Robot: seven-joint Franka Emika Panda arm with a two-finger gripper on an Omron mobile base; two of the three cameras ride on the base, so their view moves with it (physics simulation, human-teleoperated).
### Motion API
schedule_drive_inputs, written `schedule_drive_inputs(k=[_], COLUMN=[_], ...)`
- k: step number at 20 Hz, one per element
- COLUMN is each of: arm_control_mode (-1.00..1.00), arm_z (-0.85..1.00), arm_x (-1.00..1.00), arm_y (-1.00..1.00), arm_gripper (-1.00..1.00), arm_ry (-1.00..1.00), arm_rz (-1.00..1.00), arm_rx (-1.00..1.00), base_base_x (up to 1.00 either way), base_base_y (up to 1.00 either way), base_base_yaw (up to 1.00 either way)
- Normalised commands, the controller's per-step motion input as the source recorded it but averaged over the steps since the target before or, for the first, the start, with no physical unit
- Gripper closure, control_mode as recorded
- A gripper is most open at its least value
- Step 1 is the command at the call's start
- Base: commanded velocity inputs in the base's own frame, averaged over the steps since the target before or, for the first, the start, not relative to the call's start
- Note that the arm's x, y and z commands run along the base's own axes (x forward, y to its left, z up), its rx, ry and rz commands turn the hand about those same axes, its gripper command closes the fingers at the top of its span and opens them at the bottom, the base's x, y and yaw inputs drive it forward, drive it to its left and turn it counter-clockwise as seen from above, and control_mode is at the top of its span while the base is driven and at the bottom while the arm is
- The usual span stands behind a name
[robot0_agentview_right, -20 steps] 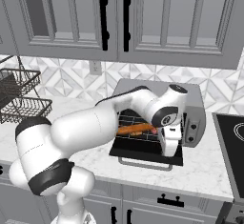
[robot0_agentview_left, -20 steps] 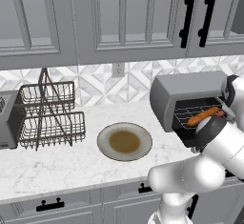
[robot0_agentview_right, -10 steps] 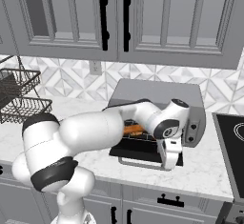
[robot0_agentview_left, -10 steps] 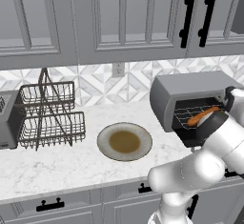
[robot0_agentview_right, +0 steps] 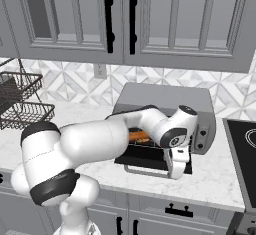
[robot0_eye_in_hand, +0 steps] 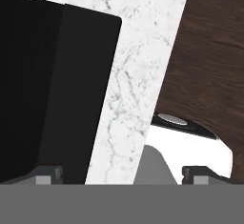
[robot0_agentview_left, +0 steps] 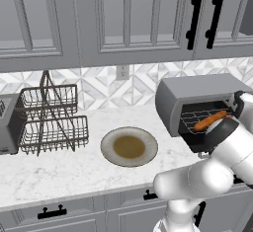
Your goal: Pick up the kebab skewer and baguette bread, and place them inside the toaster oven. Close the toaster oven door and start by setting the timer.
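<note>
The toaster oven (robot0_agentview_right: 165, 99) stands on the counter with its door (robot0_agentview_right: 145, 155) folded down flat. An orange-tan baguette (robot0_agentview_right: 139, 136) lies on the wire rack inside, also seen as the baguette (robot0_agentview_left: 210, 121) in the left base view. I cannot make out the kebab skewer; the arm hides part of the rack. My gripper (robot0_agentview_right: 178, 173) points down at the door's front right corner, open and empty. In the hand view the gripper (robot0_eye_in_hand: 123, 174) straddles the dark door (robot0_eye_in_hand: 52, 89) edge and the marble counter (robot0_eye_in_hand: 128, 89).
A round plate (robot0_agentview_left: 129, 147) with a brown centre lies mid-counter. A wire dish rack (robot0_agentview_left: 52, 120) and a slot toaster (robot0_agentview_left: 7, 122) stand at the left. The oven's knobs (robot0_agentview_right: 202, 139) sit at its right edge, and a stove (robot0_agentview_right: 245, 144) lies further right.
The gripper has dropped from the oven opening to the front right corner of the open door, staying open. The baguette stays on the rack.
</note>
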Motion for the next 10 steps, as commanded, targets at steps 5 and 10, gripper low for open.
schedule_drive_inputs(k=[5,10], arm_control_mode=[-1.0,-1.0], arm_z=[-0.01,-0.04], arm_x=[-0.5,-0.3], arm_y=[0.24,0.36], arm_gripper=[-1.0,-1.0], arm_ry=[0.0,0.01], arm_rz=[0.0,0.0], arm_rx=[0.0,0.0], base_base_x=[0.0,0.0], base_base_y=[0.0,0.0], base_base_yaw=[0.0,0.0])
